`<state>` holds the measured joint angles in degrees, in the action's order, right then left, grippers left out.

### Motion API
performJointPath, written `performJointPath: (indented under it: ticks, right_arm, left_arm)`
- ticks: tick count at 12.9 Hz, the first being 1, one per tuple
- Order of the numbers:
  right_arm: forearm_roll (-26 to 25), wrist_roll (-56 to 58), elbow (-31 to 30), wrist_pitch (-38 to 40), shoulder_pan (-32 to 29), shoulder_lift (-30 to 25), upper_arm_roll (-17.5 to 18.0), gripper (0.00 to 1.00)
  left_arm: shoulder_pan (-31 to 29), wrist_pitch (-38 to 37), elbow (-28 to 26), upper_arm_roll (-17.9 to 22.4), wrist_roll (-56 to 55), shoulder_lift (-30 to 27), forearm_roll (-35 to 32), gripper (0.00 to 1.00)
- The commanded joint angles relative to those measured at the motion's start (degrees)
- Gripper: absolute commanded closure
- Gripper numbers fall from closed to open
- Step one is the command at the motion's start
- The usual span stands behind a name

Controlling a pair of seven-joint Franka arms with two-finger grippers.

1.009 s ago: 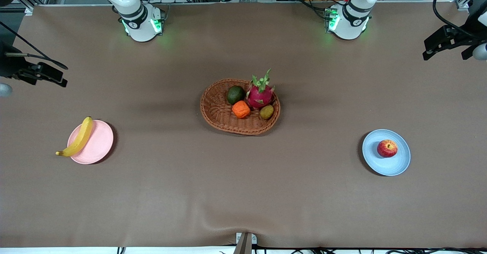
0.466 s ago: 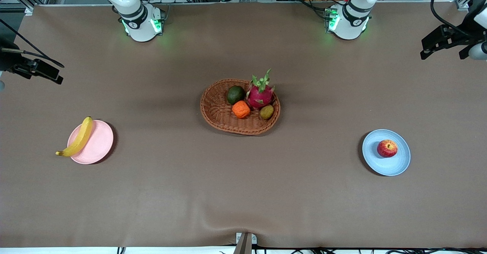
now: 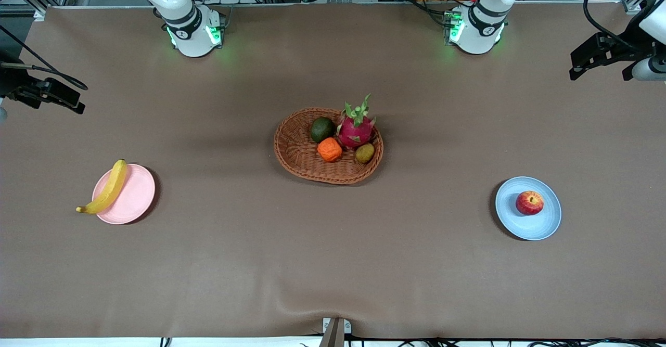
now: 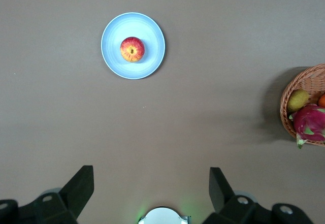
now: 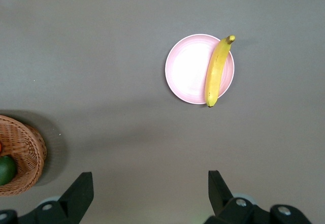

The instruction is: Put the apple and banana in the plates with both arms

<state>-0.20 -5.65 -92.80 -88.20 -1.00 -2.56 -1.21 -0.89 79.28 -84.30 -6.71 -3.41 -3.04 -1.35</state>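
The red apple [image 3: 529, 202] lies on the light blue plate [image 3: 541, 226] toward the left arm's end of the table. The yellow banana [image 3: 106, 188] lies across the rim of the pale pink plate [image 3: 137, 196] toward the right arm's end, its stem end over the edge. My left gripper [image 3: 606, 55] is open and empty, high over that end of the table; its wrist view shows the apple [image 4: 132, 49] on the plate [image 4: 151, 57], well away from the gripper [image 4: 151, 169]. My right gripper [image 3: 49, 93] is open and empty, high over its end; its wrist view shows the banana [image 5: 217, 71] on the plate [image 5: 187, 71], well away from the gripper [image 5: 150, 173].
A brown wicker basket [image 3: 297, 152] at the table's middle holds a pink dragon fruit [image 3: 355, 130], a lumpy orange fruit [image 3: 329, 149], a dark green fruit [image 3: 322, 129] and a small olive one [image 3: 364, 153]. The two green-lit arm bases stand along the table's edge farthest from the front camera.
Both grippers have barely moved. The apple, the banana and the plates have not moved.
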Motion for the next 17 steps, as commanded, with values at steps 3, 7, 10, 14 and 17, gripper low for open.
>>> performJointPath:
  ticks: [3, 7, 10, 14, 17]
  right_arm:
    - [-1.39, 0.81, 0.96, 1.01, -0.23, -0.08, 0.5, 0.0]
    - [-1.39, -0.06, 0.96, 0.83, -0.58, -0.08, 0.42, 0.0]
    - [-1.3, -0.06, 1.13, 0.74, -0.76, -0.08, 0.24, 0.0]
    - [-1.12, -0.15, 1.13, 1.1, -0.84, 0.01, 0.24, 0.0]
    - [-1.12, -0.15, 1.04, 1.18, -0.84, 0.01, 0.24, 0.0]
  left_arm:
    - [-0.51, -0.26, 0.1, 0.2, 0.25, -0.65, 0.73, 0.0]
    - [-0.43, -0.26, -0.16, 0.12, -0.02, -0.47, 1.09, 0.0]
    - [-0.16, 0.53, 0.01, 0.03, -0.1, -0.38, 0.91, 0.0]
    - [-0.25, 0.09, -0.43, 0.03, -0.19, -0.56, 1.09, 0.0]
    - [0.01, 0.44, -0.34, -0.06, -0.02, -0.3, 0.13, 0.0]
